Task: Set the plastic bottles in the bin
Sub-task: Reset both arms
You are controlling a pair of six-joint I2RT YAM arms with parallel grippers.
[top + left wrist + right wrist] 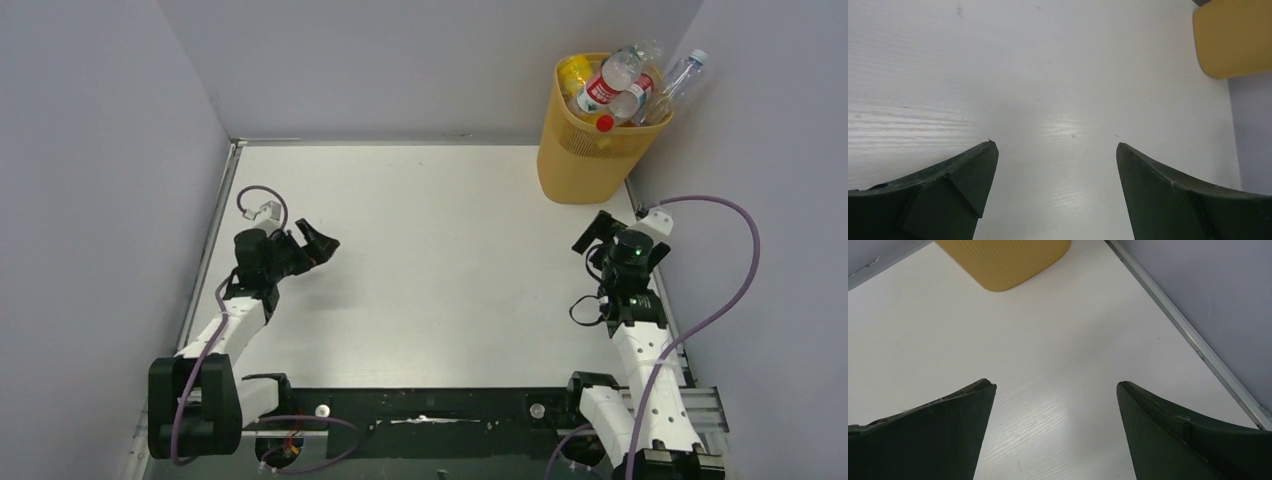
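1. Top view: bottles [620, 80] piled in the bin [585, 160], several poking above its rim. Left fingers [322, 243] sit well left of the bin over the worktop [430, 290]. Right fingers [600, 228] are just in front of the bin.
2. Left wrist: fingers spread wide, holding nothing; bin corner at upper right.
3. Right wrist: fingers spread wide, empty; bin base near, straight ahead.

We are looking at a white table [1048, 75] showing faint wood-like grain and catching a soft sheen, a ribbed yellow plastic bin [1003, 262], clear glossy plastic bottles [620, 72], and matt black fingers [948, 200].
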